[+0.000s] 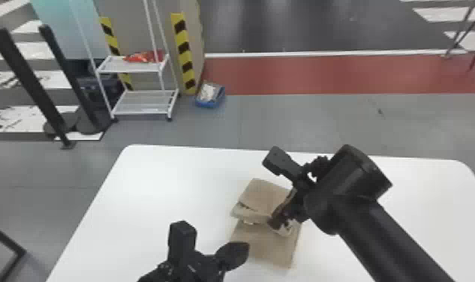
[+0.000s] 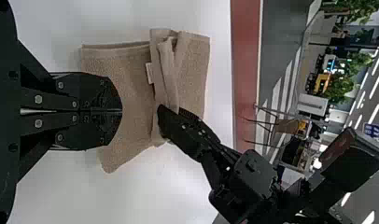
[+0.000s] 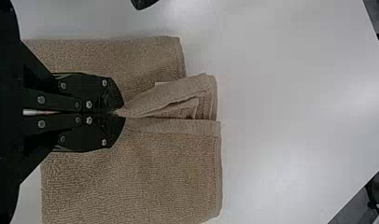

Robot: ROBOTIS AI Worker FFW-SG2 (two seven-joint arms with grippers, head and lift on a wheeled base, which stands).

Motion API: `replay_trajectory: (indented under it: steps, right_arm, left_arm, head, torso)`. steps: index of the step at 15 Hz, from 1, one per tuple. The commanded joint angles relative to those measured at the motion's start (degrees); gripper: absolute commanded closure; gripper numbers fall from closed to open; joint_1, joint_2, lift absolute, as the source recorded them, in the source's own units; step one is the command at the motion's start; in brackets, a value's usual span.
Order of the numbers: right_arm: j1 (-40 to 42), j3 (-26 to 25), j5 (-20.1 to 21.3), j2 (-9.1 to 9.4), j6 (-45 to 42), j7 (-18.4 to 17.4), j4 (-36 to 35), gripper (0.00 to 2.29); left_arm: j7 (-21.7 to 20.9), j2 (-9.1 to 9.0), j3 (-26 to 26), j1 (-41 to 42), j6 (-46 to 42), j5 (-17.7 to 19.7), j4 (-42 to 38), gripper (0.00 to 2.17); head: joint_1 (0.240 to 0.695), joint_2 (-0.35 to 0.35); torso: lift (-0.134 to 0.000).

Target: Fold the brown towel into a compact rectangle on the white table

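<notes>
The brown towel point(image 1: 264, 243) lies partly folded on the white table point(image 1: 142, 195), with a raised, bunched fold across its middle. My right gripper point(image 1: 277, 222) is at the right part of that fold. In the right wrist view, my right gripper point(image 3: 121, 112) is shut on a pinched bit of the towel point(image 3: 131, 177). Close to the towel's left side in the head view is my left gripper point(image 1: 237, 254). The left wrist view has my left gripper point(image 2: 121, 110) shut, holding nothing, over the towel point(image 2: 136, 84); a small white label point(image 2: 149, 73) shows beside the fold.
The table's far edge point(image 1: 210, 149) runs beyond the towel. On the floor past it stand a white shelf rack point(image 1: 135, 67) with a red item on top and a blue bin point(image 1: 210, 95). Bare tabletop lies left and right of the towel.
</notes>
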Motion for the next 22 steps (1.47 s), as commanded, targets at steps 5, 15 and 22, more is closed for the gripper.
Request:
replay_trajectory:
  steps: [5,15,22]
  right_arm:
    - [0.0,0.7,-0.2,0.05,-0.5,0.0,0.2,1.36]
    - [0.2,0.3,-0.2,0.05,-0.9,1.3,0.1,1.36]
    - [0.0,-1.4,0.0,0.05,-4.1,1.3,-0.2,1.36]
  left_arm:
    - [1.9,-1.58,-3.7,-4.0,-6.4,-1.4,7.6,1.74]
    - [7.0,-3.95,-7.1,-10.0,-14.3,-9.4,20.2,1.74]
    - [8.6,-3.6,-8.0,-9.3,-14.3,-11.5,20.6,1.74]
  head:
    - [0.695,0.06]
    - [0.695,0.047]
    - [0.695,0.062]
  torso:
    - [0.0]
    - [0.0]
    - [0.0]
